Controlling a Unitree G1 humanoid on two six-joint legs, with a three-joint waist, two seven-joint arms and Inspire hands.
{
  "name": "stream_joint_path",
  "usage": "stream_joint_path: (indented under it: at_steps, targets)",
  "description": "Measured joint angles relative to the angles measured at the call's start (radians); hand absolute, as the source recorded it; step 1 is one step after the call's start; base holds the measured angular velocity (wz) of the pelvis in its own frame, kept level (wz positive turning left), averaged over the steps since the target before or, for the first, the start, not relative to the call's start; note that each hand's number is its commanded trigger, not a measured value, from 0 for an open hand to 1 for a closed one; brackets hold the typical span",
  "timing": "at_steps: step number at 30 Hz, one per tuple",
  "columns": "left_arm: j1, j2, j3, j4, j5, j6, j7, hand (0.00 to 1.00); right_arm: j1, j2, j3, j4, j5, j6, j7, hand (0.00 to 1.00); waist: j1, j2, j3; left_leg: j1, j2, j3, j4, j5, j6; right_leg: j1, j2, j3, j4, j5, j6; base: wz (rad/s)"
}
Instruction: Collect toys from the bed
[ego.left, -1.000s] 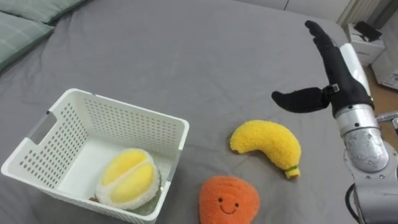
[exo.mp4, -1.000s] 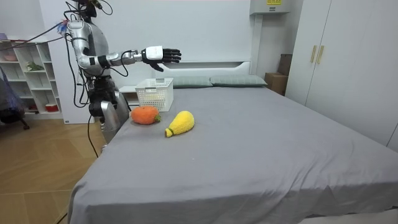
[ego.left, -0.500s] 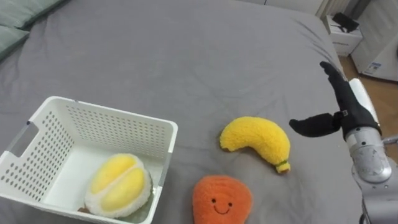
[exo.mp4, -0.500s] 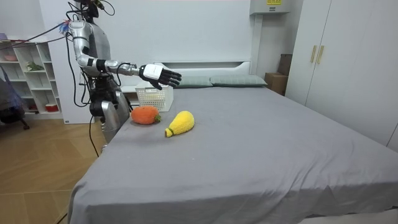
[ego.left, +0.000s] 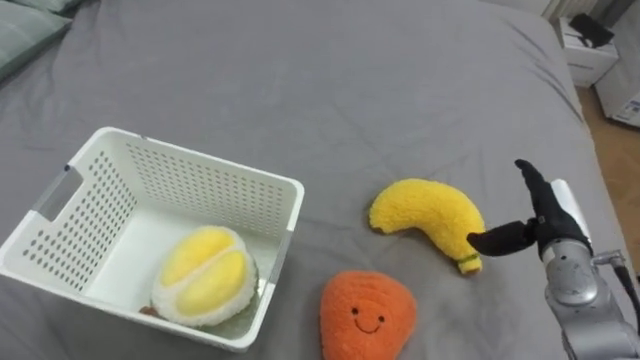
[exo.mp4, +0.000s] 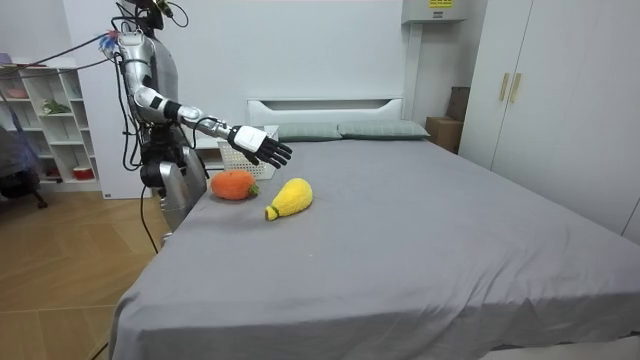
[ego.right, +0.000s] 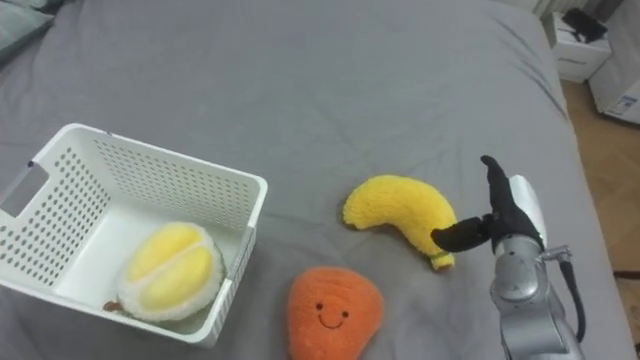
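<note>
- Grey bedcover (ego.left: 300, 70) is spreading across the left eye view, and the yellow plush banana (ego.left: 425, 215) is lying flat on it, right of the white basket (ego.left: 205, 160); the orange plush (ego.left: 367, 315) with the smiling face is sitting just in front of the banana, apart from it
- A yellow durian plush (ego.left: 205, 275) is already resting inside the basket, so two toys are waiting on the cover
- The right hand (ego.left: 540, 225) is hanging at the banana's narrow stem end, fingers straight and pointing away, thumb spread wide towards the toy; it is gripping nothing, and whether the thumb tip is touching the fuzz I cannot tell
- Over to the room view: the robot is standing at the bed's edge on the room view's left, right arm stretched out over the cover, the right hand (exo.mp4: 262, 145) splayed open above the toys; banana (exo.mp4: 290, 197) and orange plush (exo.mp4: 232, 185) are lying near the edge
- Right eye view now: the same open hand (ego.right: 500, 225) is showing beside the banana (ego.right: 400, 215), thumb reaching at the tapered tip
- Handling, as I judge it: this banana is looking light, soft and squashy, fuzzy enough not to slip and in no danger of breaking; it is likely going to flop if pinched by the thin stem
- The thick curved middle is looking like the better hold, fingers over the back, thumb under the inner curve; the pile and the soft bedcover are going to give under pressure, so a deep, full wrap is looking safer than a fingertip pinch
</note>
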Motion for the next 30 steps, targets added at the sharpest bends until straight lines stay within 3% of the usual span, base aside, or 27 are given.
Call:
stream_joint_path:
  at_steps: [7, 10, 15, 17, 24, 30]
  targets:
    - [-0.045, 0.001, -0.029, 0.004, -0.039, -0.015, -0.011, 0.00, -0.166, -0.003, 0.037, 0.194, 0.097, -0.057, -0.068, 0.00, 0.012, -0.007, 0.0054, -0.064, 0.000, -0.005, -0.002, 0.015, -0.002, -0.067, 0.000, -0.019, -0.004, 0.010, -0.005, 0.05]
    - [-0.046, 0.001, -0.033, 0.004, -0.080, -0.015, -0.011, 0.00, -0.200, -0.003, 0.039, 0.267, 0.137, -0.062, -0.087, 0.00, 0.020, -0.008, 0.0056, -0.071, 0.000, -0.012, -0.007, 0.015, -0.002, -0.071, -0.006, -0.035, -0.008, 0.010, -0.005, 0.09]
    - [-0.048, 0.005, -0.046, 0.007, -0.132, -0.015, -0.010, 0.00, -0.208, -0.020, 0.074, 0.307, 0.196, -0.070, -0.104, 0.00, 0.035, -0.010, 0.0078, -0.092, -0.002, -0.017, -0.011, 0.015, -0.002, -0.087, -0.006, -0.036, -0.018, 0.010, -0.005, 0.00]
    - [-0.050, 0.009, -0.059, 0.015, -0.146, -0.017, -0.009, 0.00, -0.208, -0.031, 0.098, 0.307, 0.201, -0.070, -0.107, 0.00, 0.037, -0.011, 0.0131, -0.099, -0.002, -0.016, -0.011, 0.015, -0.002, -0.095, -0.005, -0.033, -0.019, 0.010, -0.005, 0.00]
    - [-0.050, 0.017, -0.086, 0.023, -0.186, -0.020, -0.010, 0.00, -0.221, -0.039, 0.116, 0.340, 0.200, -0.078, -0.108, 0.00, 0.038, -0.007, 0.0195, -0.112, -0.003, -0.027, -0.010, 0.015, -0.002, -0.105, -0.007, -0.052, -0.018, 0.009, -0.005, 0.03]
    - [-0.055, 0.018, -0.117, 0.013, -0.182, -0.019, -0.028, 0.00, -0.290, -0.040, 0.128, 0.487, 0.157, -0.078, -0.109, 0.00, 0.040, -0.002, 0.0236, -0.134, -0.006, -0.056, -0.004, 0.017, -0.004, -0.113, -0.008, -0.084, -0.018, 0.009, -0.005, 0.14]
